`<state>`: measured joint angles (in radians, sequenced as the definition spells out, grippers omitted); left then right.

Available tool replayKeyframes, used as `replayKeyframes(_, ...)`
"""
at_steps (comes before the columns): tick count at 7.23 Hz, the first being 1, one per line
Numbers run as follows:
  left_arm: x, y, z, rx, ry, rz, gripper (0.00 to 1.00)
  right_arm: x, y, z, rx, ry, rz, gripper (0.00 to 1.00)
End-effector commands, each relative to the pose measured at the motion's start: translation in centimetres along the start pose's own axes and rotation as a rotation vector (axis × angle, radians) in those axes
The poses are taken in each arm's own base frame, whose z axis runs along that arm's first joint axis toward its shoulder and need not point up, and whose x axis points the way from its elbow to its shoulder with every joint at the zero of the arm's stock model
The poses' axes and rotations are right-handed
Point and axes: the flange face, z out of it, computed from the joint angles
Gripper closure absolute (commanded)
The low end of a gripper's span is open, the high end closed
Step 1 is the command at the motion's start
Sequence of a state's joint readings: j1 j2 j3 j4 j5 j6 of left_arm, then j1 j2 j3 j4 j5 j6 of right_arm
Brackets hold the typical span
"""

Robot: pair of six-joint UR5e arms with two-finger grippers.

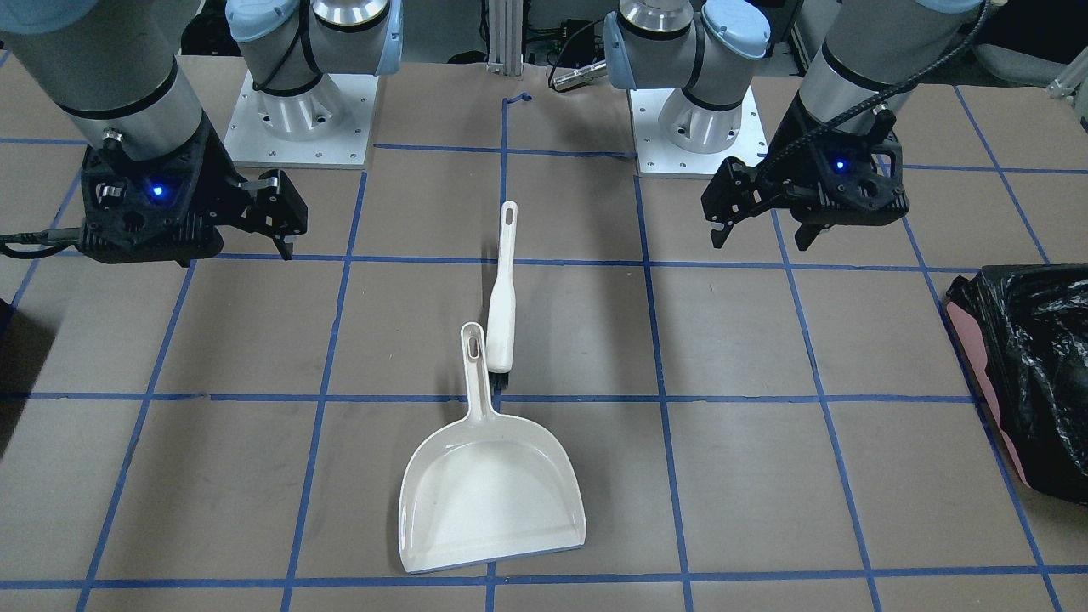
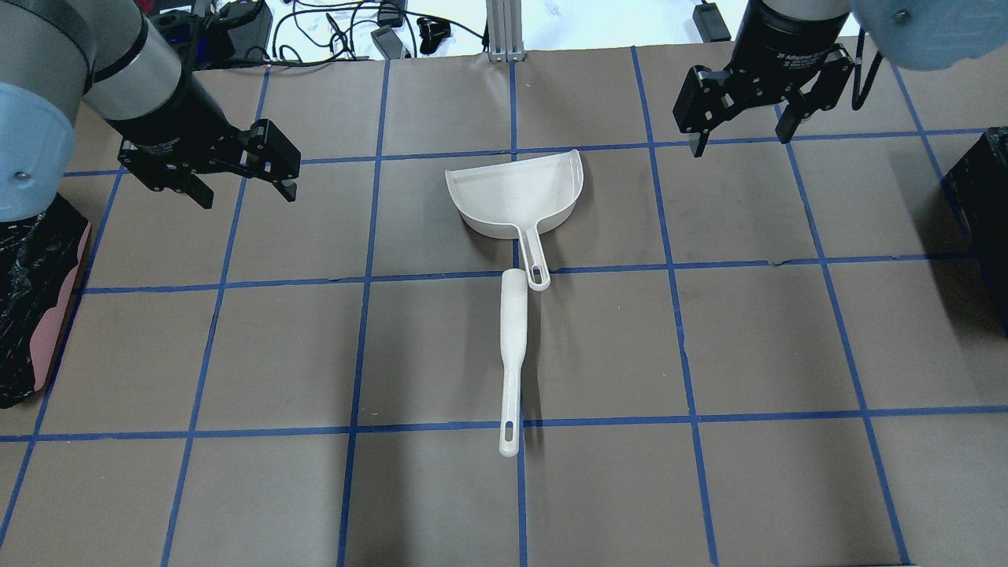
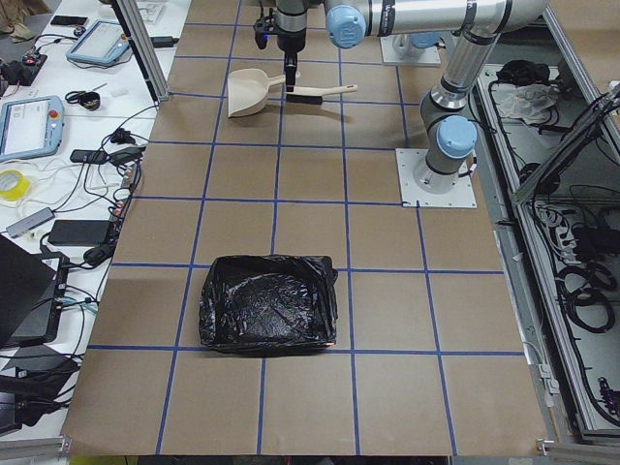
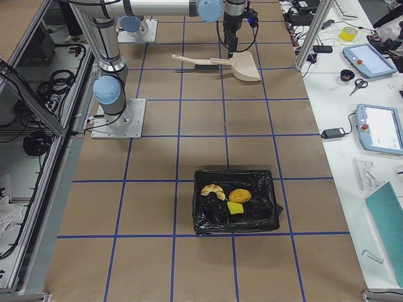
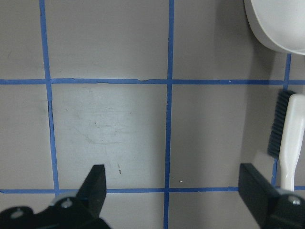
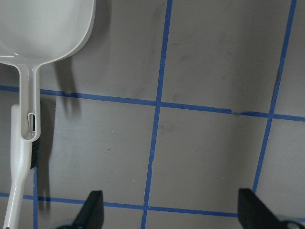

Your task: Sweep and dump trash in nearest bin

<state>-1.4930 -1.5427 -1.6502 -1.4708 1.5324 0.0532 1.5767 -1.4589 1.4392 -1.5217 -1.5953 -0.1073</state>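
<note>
Brown paper crossed by a blue tape grid covers the table [image 2: 315, 354]. Near its middle we see a white dustpan [image 2: 516, 193] lying flat with nothing in it, its handle pointing toward the robot. A white brush [image 2: 513, 331] lies in line with it, its dark-bristled head just beside the dustpan's handle loop.

The trash [image 4: 228, 198] is well away from both tools. It sits inside the black-lined right-hand bin [image 4: 198, 214] at the robot's right end of the table. There we make out pale yellow peel pieces [image 4: 213, 190], a brown-orange lump [image 4: 240, 195] next to them, and a yellow sponge [image 4: 235, 208] just in front of the lump. The left-hand bin [image 3: 218, 291], at the opposite end, shows only its crumpled black liner.

The left gripper [image 2: 248, 195] hangs above the table to the left of the dustpan. Its fingers are spread wide and there is nothing between them. The right gripper [image 2: 741, 143] hangs on the other side of the dustpan, fingers likewise parted and holding nothing. In each wrist view we see bare paper between the fingertips, with the dustpan and brush off at the edge.
</note>
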Motion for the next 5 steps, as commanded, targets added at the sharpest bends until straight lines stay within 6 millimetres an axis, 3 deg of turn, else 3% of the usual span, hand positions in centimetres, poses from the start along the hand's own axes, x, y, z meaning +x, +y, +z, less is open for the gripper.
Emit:
replayKeyframes(1, 0.0, 0.1, 0.2, -0.003, -0.001, 0.0, 0.0, -0.2, 1.9, -0.6, 0.007, -0.004, 0.0, 0.0)
replayKeyframes(3, 0.0, 0.0, -0.4, 0.01, -0.001, 0.0, 0.0, -0.5, 3.5, 1.2, -0.008, -0.01, 0.003, 0.0)
replayKeyframes(5, 0.0, 0.1, -0.5, 0.013, -0.002, -0.001, 0.0, -0.4, 3.6, 1.0, 0.002, -0.003, -0.002, 0.0)
